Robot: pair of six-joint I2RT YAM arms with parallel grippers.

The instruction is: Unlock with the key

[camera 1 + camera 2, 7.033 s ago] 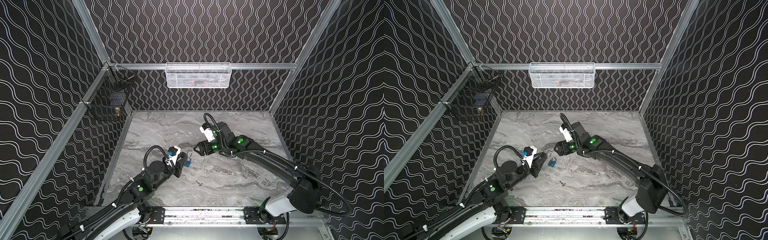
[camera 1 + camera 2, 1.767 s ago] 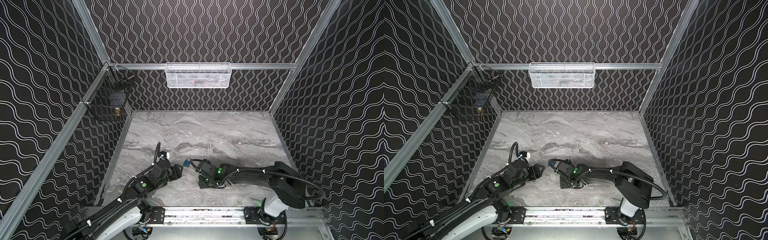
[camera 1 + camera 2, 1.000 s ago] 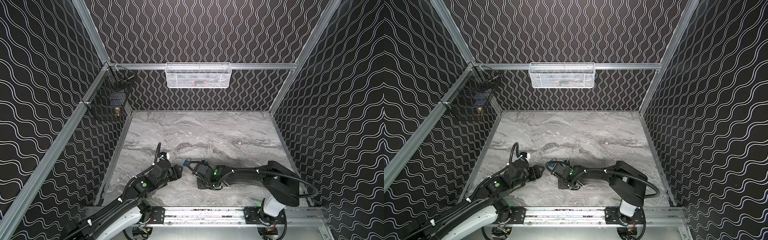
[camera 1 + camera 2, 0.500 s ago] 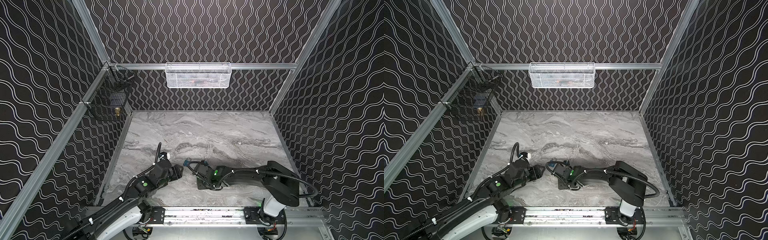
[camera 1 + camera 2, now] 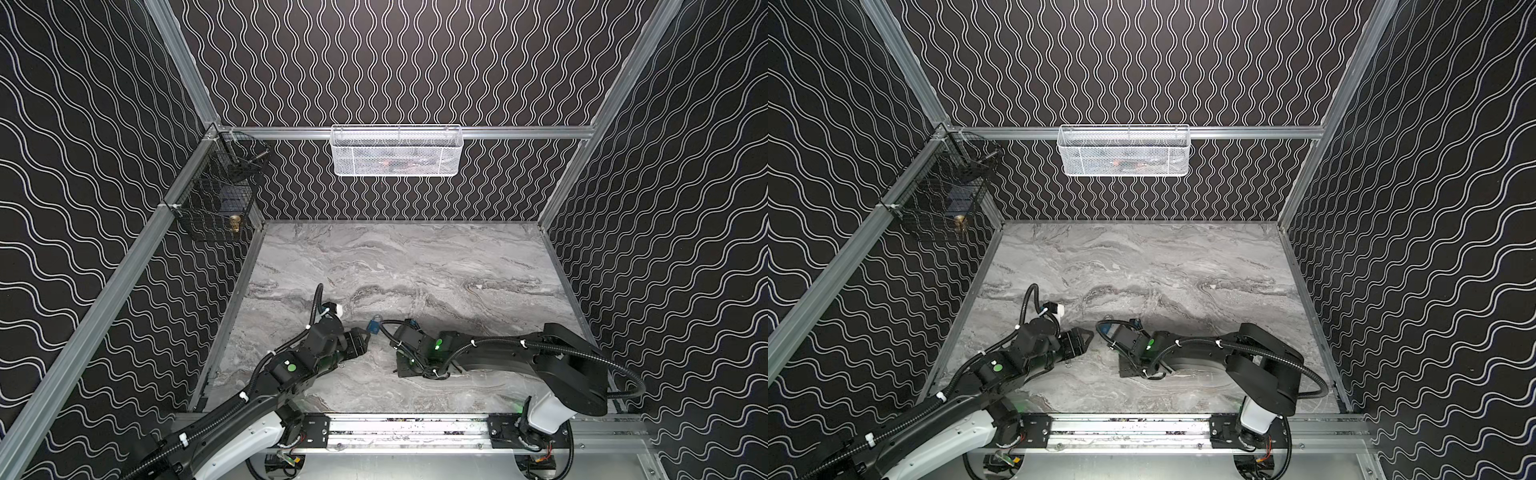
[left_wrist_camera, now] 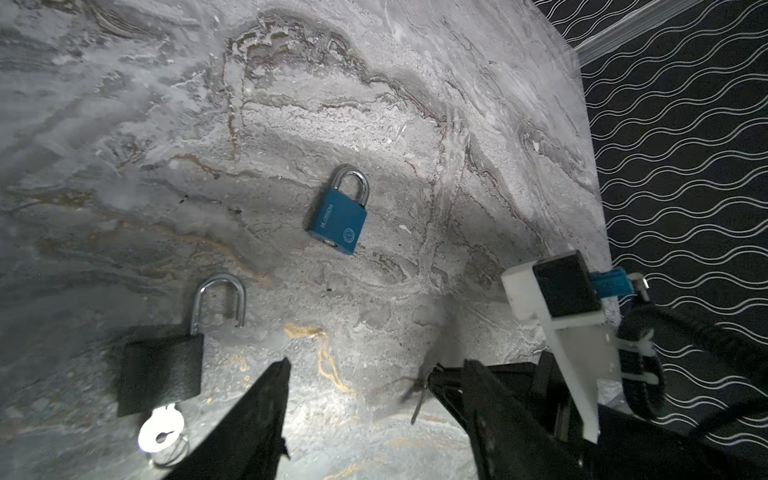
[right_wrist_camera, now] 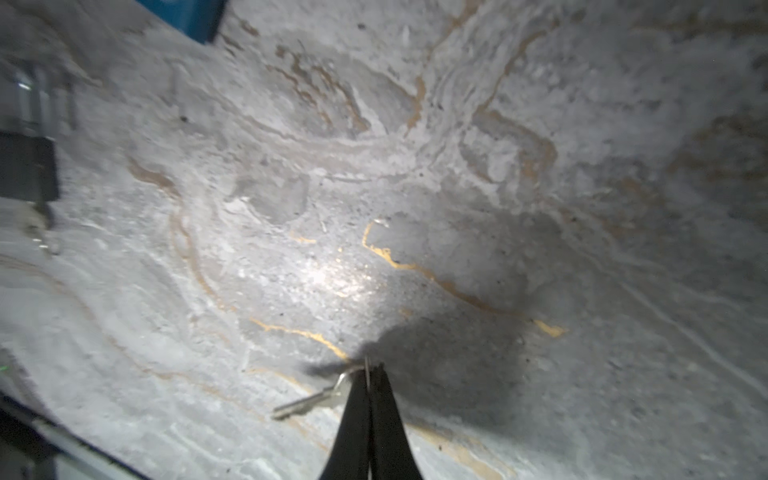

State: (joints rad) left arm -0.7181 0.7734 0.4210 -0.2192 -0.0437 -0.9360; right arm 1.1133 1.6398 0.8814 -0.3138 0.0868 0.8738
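1. Because the small silver key [image 7: 307,405] lay flat on the grey marbled tabletop [image 6: 415,124], the right gripper [image 7: 368,374] stood steeply over it. Its jaws were pressed together at the key's head end. That wrist view was blurred, so the pinch seemed to be on the head or its ring.
2. Such a hold left the blade free, which would suit sliding it into a keyway.
3. The blue rectangular padlock [image 6: 338,218] lay flat on the tabletop with its steel shackle closed. It was apart from both grippers, and its keyhole end faced the left arm.
4. The left gripper [image 6: 376,374] hovered low with its jaws spread and empty, aimed toward the blue padlock. It was probably placed there to steady the body once the key arrived.
5. A black square padlock [image 6: 160,370] lay beside the left gripper with its shackle sprung open. A round-headed silver key [image 6: 160,428] sat in its base, so the blue lock looked like the one left to open.
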